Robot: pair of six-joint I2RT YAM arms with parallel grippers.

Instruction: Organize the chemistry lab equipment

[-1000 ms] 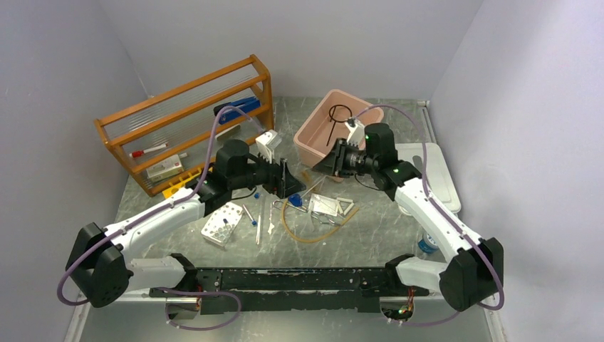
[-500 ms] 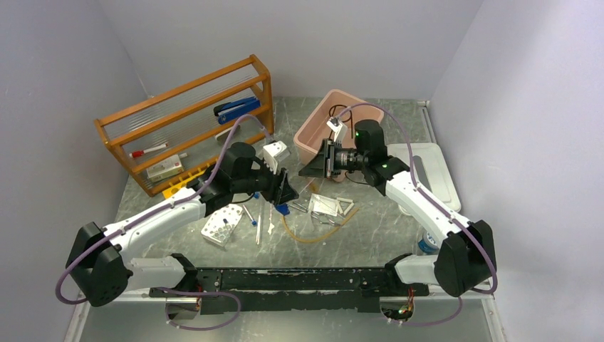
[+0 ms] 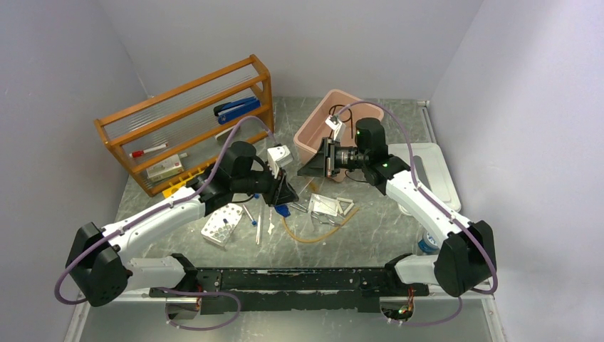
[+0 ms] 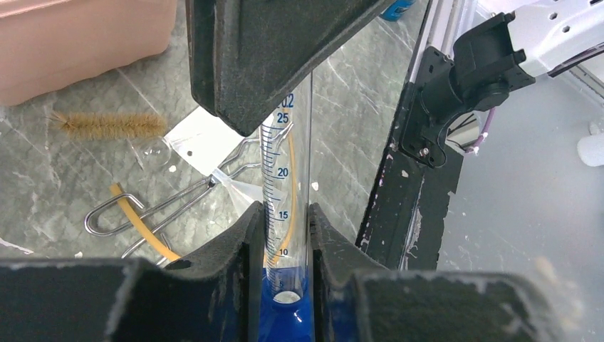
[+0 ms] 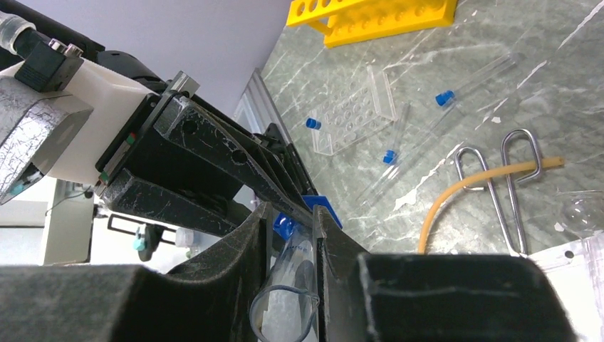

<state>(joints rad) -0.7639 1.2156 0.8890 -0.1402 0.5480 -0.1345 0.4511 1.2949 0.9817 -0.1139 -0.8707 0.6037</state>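
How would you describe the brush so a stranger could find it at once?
Find the pink tub. On the grey table beside its wall lies a brush. Unlike the shiny metal tongs and smooth yellow tube nearby, it is fuzzy with tan bristles.

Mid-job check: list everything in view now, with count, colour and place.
graduated cylinder: one, clear with blue base, held between both arms
amber tube: one, amber, table centre
metal tongs: one, silver, crossing the tube
brush: one, tan, near the tub
pink tub: one, rear centre
wooden shelf: one, orange, rear left
yellow rack: one, before the shelf
well tray: one, clear, left of centre
blue-capped vials: three seen, around the tray
white lid: one, right side
left fingers: black, shut on cylinder near base
right fingers: black, shut on cylinder's mouth end
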